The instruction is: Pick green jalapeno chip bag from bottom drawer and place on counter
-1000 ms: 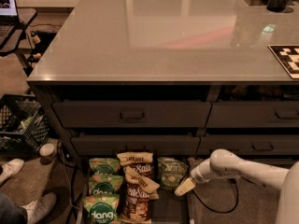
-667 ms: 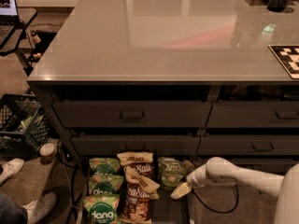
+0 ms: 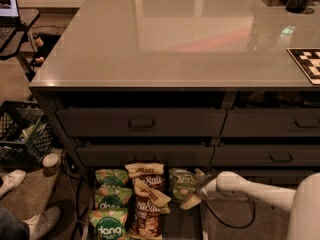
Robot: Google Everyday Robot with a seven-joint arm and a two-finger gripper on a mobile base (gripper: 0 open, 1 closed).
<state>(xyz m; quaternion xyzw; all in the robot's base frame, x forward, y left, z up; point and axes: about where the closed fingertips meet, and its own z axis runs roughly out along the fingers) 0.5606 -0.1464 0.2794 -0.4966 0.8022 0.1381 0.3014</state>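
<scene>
The bottom drawer (image 3: 186, 224) is pulled open at the foot of the cabinet and holds several snack bags. The green jalapeno chip bag (image 3: 182, 183) lies at the drawer's right side, dull green with a pale top band. My gripper (image 3: 194, 198) comes in from the right on a white arm and sits right at the bag's lower right edge, its pale fingertips (image 3: 190, 201) touching or overlapping the bag. The counter (image 3: 165, 39) is the glossy grey slab above the drawers.
Brighter green "dang" bags (image 3: 109, 219) and brown "Sea Salt" bags (image 3: 147, 199) fill the drawer's left and middle. A black crate (image 3: 22, 131) and a person's shoes (image 3: 30, 219) are on the floor at left. A checkered board (image 3: 307, 64) lies on the counter's right edge.
My gripper has moved down a little, staying at the jalapeno bag's lower right edge.
</scene>
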